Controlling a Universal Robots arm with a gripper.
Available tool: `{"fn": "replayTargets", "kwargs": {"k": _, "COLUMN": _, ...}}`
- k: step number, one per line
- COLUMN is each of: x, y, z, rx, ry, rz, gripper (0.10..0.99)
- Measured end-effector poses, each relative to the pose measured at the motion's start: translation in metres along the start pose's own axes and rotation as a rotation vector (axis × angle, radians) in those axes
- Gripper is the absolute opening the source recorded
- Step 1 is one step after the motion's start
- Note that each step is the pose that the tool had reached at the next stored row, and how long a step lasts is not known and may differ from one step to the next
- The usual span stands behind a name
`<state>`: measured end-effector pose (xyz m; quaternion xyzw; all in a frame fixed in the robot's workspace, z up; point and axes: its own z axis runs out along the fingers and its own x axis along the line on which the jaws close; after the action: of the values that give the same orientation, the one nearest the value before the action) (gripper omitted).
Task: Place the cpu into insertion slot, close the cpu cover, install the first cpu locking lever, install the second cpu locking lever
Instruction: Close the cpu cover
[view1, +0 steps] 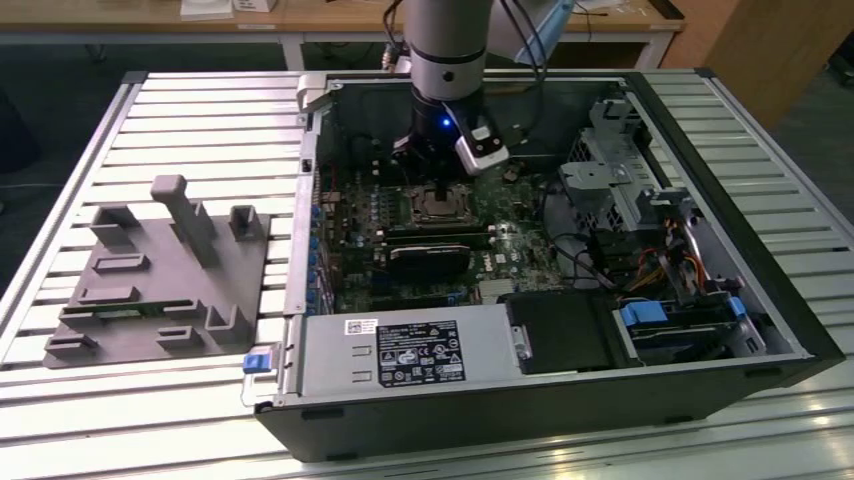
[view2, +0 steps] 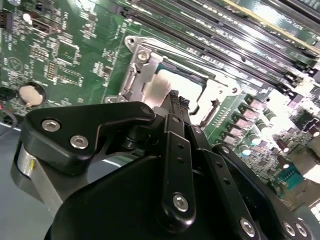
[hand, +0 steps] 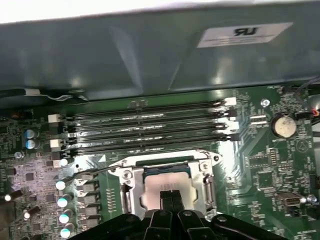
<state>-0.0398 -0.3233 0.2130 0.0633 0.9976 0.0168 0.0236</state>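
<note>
Inside the open computer case, the insertion slot lies on the green motherboard, straight under my gripper. The cpu rests in the slot, its dull tan-metallic face showing. The cpu cover, a silvery frame, lies flat around the chip, as the second wrist view confirms for both the cover and the cpu. My gripper is shut, its two black fingertips pressed together just over the chip's near edge, with nothing between them. A thin wire lever sticks out beside the cover.
Several long black memory slots run just beyond the socket, below the case wall. A coin battery sits on the board. A black graphics card, power supply and drive cage crowd the case. A grey fixture stands outside it.
</note>
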Motion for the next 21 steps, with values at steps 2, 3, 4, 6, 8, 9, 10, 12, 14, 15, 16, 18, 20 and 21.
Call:
{"fn": "replayTargets", "kwargs": {"k": 2, "x": 0.0036, "y": -0.0005, "z": 0.0006, "rx": 0.000, "ry": 0.0000, "rz": 0.000, "gripper": 0.106}}
{"fn": "replayTargets", "kwargs": {"k": 3, "x": 0.0054, "y": -0.0007, "z": 0.0009, "rx": 0.000, "ry": -0.0001, "rz": 0.000, "gripper": 0.106}}
{"fn": "replayTargets", "kwargs": {"k": 4, "x": 0.0071, "y": -0.0009, "z": 0.0012, "rx": 0.000, "ry": -0.0001, "rz": 0.000, "gripper": 0.106}}
{"fn": "replayTargets", "kwargs": {"k": 6, "x": 0.0101, "y": -0.0013, "z": 0.0018, "rx": 0.000, "ry": 0.0000, "rz": 0.000, "gripper": 0.106}}
{"fn": "replayTargets", "kwargs": {"k": 8, "x": 0.0126, "y": -0.0017, "z": 0.0027, "rx": 0.000, "ry": -0.0001, "rz": 0.000, "gripper": 0.106}}
{"fn": "replayTargets", "kwargs": {"k": 9, "x": 0.0140, "y": -0.0019, "z": 0.0032, "rx": 0.000, "ry": -0.0001, "rz": 0.000, "gripper": 0.106}}
{"fn": "replayTargets", "kwargs": {"k": 10, "x": 0.0153, "y": -0.0021, "z": 0.0035, "rx": 0.000, "ry": 0.0000, "rz": 0.000, "gripper": 0.106}}
{"fn": "replayTargets", "kwargs": {"k": 12, "x": 0.0180, "y": -0.0024, "z": 0.0044, "rx": 0.000, "ry": -0.0001, "rz": 0.000, "gripper": 0.106}}
{"fn": "replayTargets", "kwargs": {"k": 14, "x": 0.0203, "y": -0.0027, "z": 0.0052, "rx": 0.000, "ry": -0.0001, "rz": 0.000, "gripper": 0.106}}
{"fn": "replayTargets", "kwargs": {"k": 15, "x": 0.0214, "y": -0.0029, "z": 0.0057, "rx": 0.000, "ry": 0.0000, "rz": 0.000, "gripper": 0.106}}
{"fn": "replayTargets", "kwargs": {"k": 16, "x": 0.0223, "y": -0.0030, "z": 0.0063, "rx": 0.000, "ry": -0.0001, "rz": 0.000, "gripper": 0.106}}
{"fn": "replayTargets", "kwargs": {"k": 18, "x": 0.0240, "y": -0.0033, "z": 0.0075, "rx": 0.000, "ry": -0.0001, "rz": 0.000, "gripper": 0.106}}
{"fn": "replayTargets", "kwargs": {"k": 20, "x": 0.0253, "y": -0.0035, "z": 0.0082, "rx": 0.000, "ry": 0.0000, "rz": 0.000, "gripper": 0.106}}
{"fn": "replayTargets", "kwargs": {"k": 21, "x": 0.0257, "y": -0.0035, "z": 0.0086, "rx": 0.000, "ry": -0.0001, "rz": 0.000, "gripper": 0.106}}
